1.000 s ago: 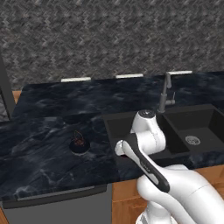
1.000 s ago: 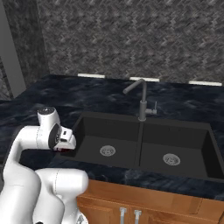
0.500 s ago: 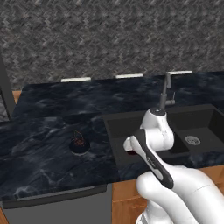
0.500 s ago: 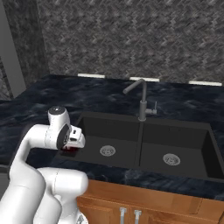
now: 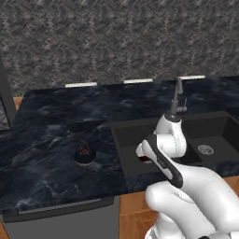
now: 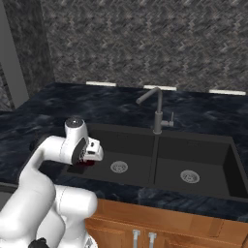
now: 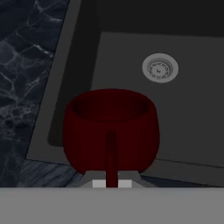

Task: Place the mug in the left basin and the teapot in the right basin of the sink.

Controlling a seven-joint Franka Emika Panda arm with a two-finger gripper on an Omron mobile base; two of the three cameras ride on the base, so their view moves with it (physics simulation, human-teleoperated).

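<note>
White Franka arm (image 5: 186, 186) showing glossy rounded link shells, fat and bulbous near the base, slimmer toward the wrist. Dark grey round cap sitting on top of the upper joint (image 6: 74, 122). Black elongated strip running along one link (image 5: 161, 161). Dark seams showing between segments. Wrist end carrying a white flange block (image 6: 92, 149) with small dark markings, and a dark red cup held in the gripper.

kitchen | sink (image 6: 227, 160) | tap (image 6: 156, 110) | marble counter (image 5: 42, 154) | wood cabinets (image 6: 193, 227)
</note>
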